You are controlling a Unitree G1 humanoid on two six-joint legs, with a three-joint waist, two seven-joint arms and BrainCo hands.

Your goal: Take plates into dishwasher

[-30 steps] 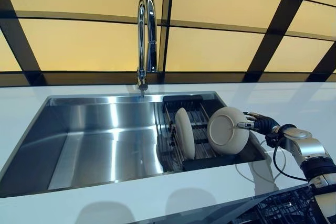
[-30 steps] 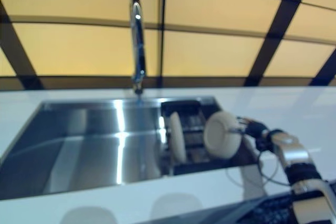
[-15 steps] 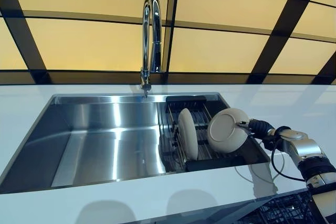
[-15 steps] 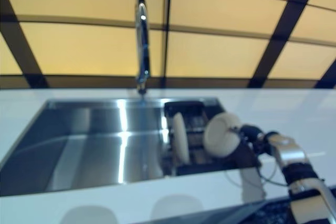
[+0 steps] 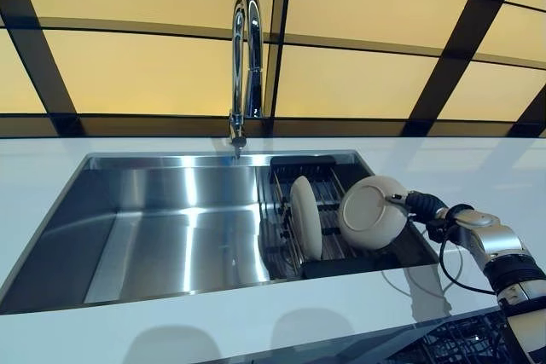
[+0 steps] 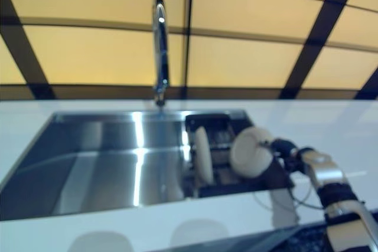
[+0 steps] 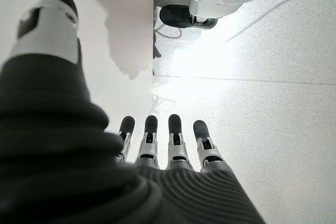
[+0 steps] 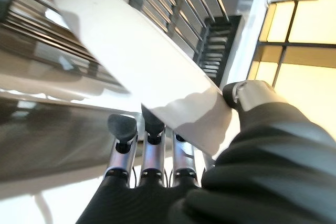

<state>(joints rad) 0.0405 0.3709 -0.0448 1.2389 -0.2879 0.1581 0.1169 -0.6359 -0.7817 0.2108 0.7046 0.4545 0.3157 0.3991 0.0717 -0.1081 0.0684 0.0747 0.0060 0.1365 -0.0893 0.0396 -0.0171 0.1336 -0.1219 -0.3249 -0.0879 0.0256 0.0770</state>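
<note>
Plate (image 5: pixel 372 212) in my right hand (image 5: pixel 421 205): thumb (image 8: pixel 251 96) on one face, fingers (image 8: pixel 153 129) under the other, pinching its rim. It hangs tilted over the right end of the sink (image 5: pixel 128 236), above the black rack (image 5: pixel 320 202) that sits inside that end. A second plate (image 5: pixel 304 216) stands on edge in the rack, just left of the held one and apart from it. Behind the sink, near its middle, rises the chrome tap (image 5: pixel 243 66), with the amber panelled wall (image 5: pixel 358 74) beyond it. White counter (image 5: pixel 256 317) runs all round the sink. Below the counter's near edge, to the right of the sink, a corner of the dishwasher basket (image 5: pixel 461 343) shows under my right arm. My left hand (image 7: pixel 157 150) appears only in its own wrist view, well away from the sink, fingers straight and side by side, holding nothing, pale speckled floor (image 7: pixel 262 87) past them.
</note>
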